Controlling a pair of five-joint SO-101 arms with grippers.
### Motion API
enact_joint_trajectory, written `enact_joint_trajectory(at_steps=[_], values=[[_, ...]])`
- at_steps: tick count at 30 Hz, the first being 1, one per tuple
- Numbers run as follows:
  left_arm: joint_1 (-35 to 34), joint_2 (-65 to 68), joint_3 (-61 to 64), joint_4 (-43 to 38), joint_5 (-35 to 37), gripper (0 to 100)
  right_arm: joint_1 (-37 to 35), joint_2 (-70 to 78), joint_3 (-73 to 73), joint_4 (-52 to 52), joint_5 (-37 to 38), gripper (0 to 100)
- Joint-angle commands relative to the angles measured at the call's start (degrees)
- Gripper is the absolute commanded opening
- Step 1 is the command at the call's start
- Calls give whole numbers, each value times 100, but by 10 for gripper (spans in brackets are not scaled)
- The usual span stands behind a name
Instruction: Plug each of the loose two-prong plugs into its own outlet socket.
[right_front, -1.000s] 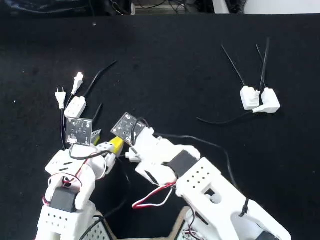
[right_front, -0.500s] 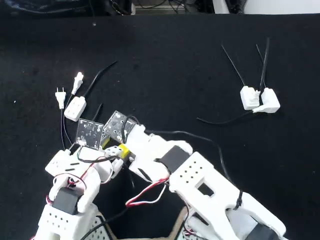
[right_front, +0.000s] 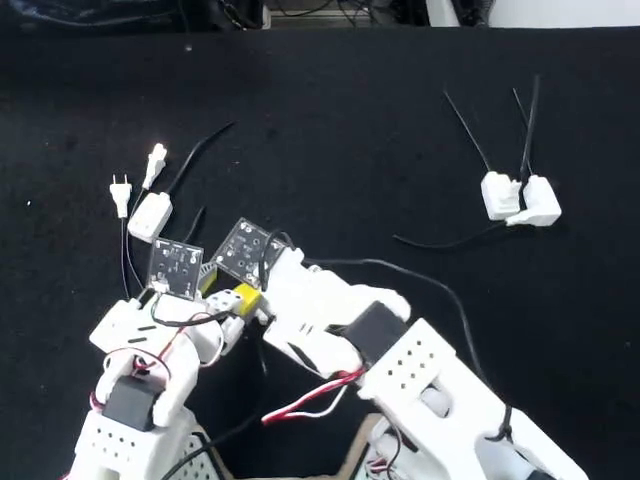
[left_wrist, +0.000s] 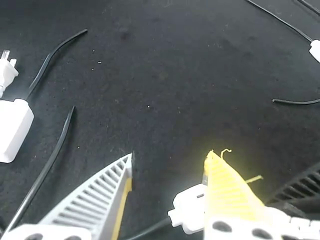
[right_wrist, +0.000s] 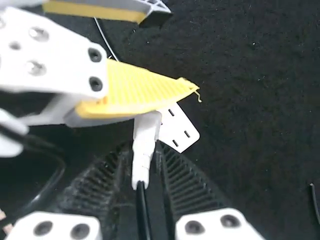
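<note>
Down at seven o'clock on the black cloth table (right_front: 350, 120), the right gripper (right_wrist: 144, 152) pinches a small white two-prong plug (right_wrist: 147, 127) right by the white slotted outlet block (right_wrist: 181, 134). The left gripper (left_wrist: 169, 157) stands spread. I'd square prongs to slots, then push straight.

In the right wrist view, the prongs of the white plug (right_wrist: 146, 142), pinched between the right fingers (right_wrist: 185, 175), are hidden behind the yellow left fingers (right_wrist: 135, 92). In the left wrist view, the picture's edge cuts off a white socket block (left_wrist: 12, 127) and a second plug (left_wrist: 6, 70). From above, near 7 o'clock on the surface (right_front: 350, 130), two wrist boards (right_front: 175, 265) cover most of both sets of fingers.
</note>
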Motion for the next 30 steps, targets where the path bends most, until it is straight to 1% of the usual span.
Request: enact_joint_trajectory(at_steps=[1, 4, 10, 12, 19, 23, 30], values=[[84, 9, -189, -9, -79, 234, -62, -374, -154, -114, -53, 11], [84, 9, -189, -9, -79, 234, -62, -347, -101, -255, -97, 11], [75, 9, -189, -9, -79, 234, -62, -391, 268, -879, -712, 11], [75, 9, -189, -9, -79, 234, -62, -391, 330, -976, -774, 11], [75, 9, -189, 0, -79, 234, -62, -391, 303, -967, -800, 11], [75, 9, -189, 0, -79, 234, -62, -391, 286, -976, -1187, 11], [75, 9, -189, 0, -79, 234, -62, -391, 286, -976, -1301, 11]])
